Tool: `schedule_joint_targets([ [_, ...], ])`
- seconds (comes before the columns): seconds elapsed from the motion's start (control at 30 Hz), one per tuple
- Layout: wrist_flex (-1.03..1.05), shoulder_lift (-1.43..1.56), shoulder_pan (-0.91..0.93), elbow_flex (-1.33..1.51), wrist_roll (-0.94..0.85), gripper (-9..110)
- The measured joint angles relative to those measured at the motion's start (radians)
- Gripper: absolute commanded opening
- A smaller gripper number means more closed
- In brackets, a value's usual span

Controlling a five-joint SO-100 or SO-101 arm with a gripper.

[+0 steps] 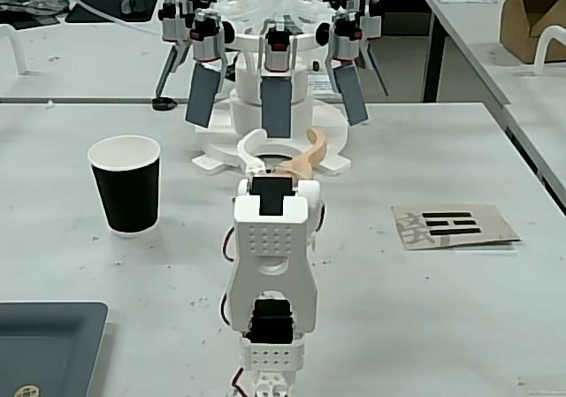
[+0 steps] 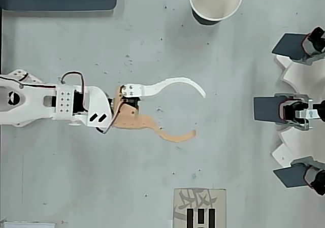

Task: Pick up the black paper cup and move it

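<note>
Partly open and empty, our claw [image 2: 199, 112] hangs over the bare surface [image 2: 152, 187], its white curved finger and its tan curved finger well apart at the tips, as the overhead view shows.

We take the black paper cup [image 1: 126, 186] as our landmark and read the fixed view from left to right. Nearest us and to the left of the cup lies a dark grey tray [image 1: 44, 344], cut by the bottom corner of the frame. The cup itself stands upright on the surface, long axis vertical, white-rimmed mouth facing up and the narrower base down. Our arm [image 1: 270, 273] rises to the right of the cup and nearer the camera, and its claw [image 1: 281, 142] reaches away from us, ending right of the cup and well apart from it. Behind the claw, further right of the cup and further back, stands a white machine with grey paddles [image 1: 274, 79]. Far to the right of the cup a card with black bars [image 1: 453, 225] lies flat on the surface.

In the overhead view the cup [image 2: 215, 3] sits at the top edge, its white inside open to the camera. The claw lies below it and slightly to its left, with clear surface between them, and its fingers point toward the right of that view rather than at the cup.
</note>
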Motion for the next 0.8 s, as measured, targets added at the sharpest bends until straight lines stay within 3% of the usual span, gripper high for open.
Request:
schedule_joint_targets([
  [0.33,-0.086,0.1,0.0,0.186,0.0,19],
  [0.8,-0.124,0.23,-0.117,0.377,0.035,36],
])
